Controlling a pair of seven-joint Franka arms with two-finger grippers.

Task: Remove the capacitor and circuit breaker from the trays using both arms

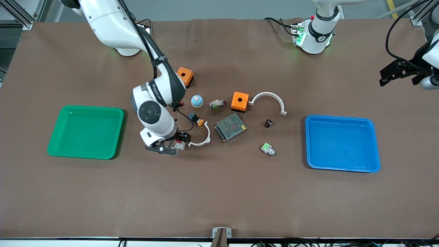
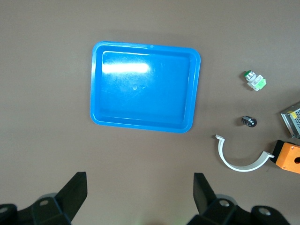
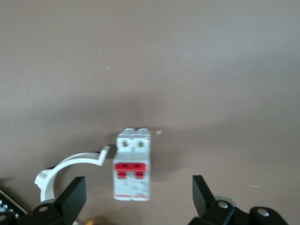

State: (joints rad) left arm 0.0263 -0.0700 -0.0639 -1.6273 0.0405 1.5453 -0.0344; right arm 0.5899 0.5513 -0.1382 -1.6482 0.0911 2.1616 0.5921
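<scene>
The breaker, a small white block with red levers, lies on the table beside a white curved clip. My right gripper is low over it and open. In the right wrist view the breaker lies between the spread fingers of the right gripper, touching neither. The capacitor, a tiny dark cylinder, stands between the mesh-covered box and the blue tray; it also shows in the left wrist view. My left gripper waits open and empty, up in the air at the left arm's end of the table, also seen in its wrist view.
A green tray lies at the right arm's end. Two orange boxes, a second white curved clip, an orange-capped push button, a blue dome and a white-and-green button part lie mid-table.
</scene>
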